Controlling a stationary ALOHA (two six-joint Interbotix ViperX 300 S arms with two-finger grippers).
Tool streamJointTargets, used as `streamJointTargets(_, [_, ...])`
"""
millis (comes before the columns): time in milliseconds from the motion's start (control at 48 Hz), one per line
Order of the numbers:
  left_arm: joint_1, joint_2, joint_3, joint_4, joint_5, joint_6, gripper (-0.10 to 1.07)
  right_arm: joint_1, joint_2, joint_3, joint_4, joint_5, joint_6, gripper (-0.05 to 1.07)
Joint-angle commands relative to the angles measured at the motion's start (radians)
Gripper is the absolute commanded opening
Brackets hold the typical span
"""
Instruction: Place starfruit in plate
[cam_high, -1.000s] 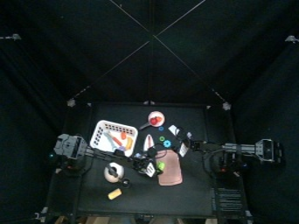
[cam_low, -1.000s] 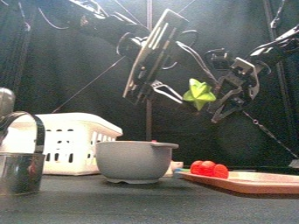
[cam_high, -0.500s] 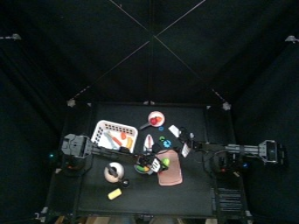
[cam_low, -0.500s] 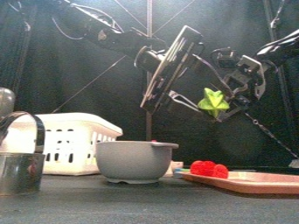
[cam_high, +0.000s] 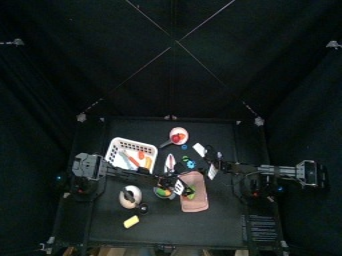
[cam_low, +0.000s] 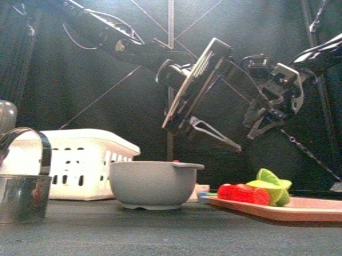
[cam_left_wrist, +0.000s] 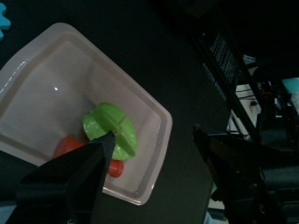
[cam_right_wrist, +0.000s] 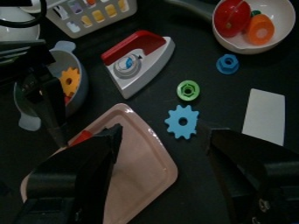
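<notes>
Both grippers hang open and empty above the table's middle: the left gripper (cam_low: 201, 100), jaws spread wide, and the right gripper (cam_low: 274, 95) beside it. Below them the pink plate (cam_low: 314, 208) sits toward the table's front right. On it lies the green starfruit (cam_low: 271, 187), touching a red toy (cam_low: 238, 192).

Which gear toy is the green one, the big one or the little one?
The little ring-shaped gear is green. The bigger spiky gear nearer the pink plate is blue; another small one is blue too.
</notes>
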Motion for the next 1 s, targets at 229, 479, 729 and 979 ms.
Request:
streamJointTargets(229, [0.009,-0.069,-0.018,0.041,-0.008,0.002,1.02,0.000,-0.009,-0.008,0.000,-0.008,0.000,0.98])
streamJointTargets(479, [0.009,-0.078,-0.018,0.061,-0.008,0.009,1.02,0.000,-0.008,-0.008,0.000,-0.008,0.000,0.98])
streamJointTargets(729, [0.009,-0.094,-0.008,0.063,-0.008,0.026,1.02,-0.002,-0.008,-0.008,0.000,-0.008,0.000,0.98])
streamJointTargets(979, [0.008,-0.212,0.092,0.132,-0.003,0.097,1.02,-0.012,0.009,-0.008,-0.005,-0.008,0.000,0.98])
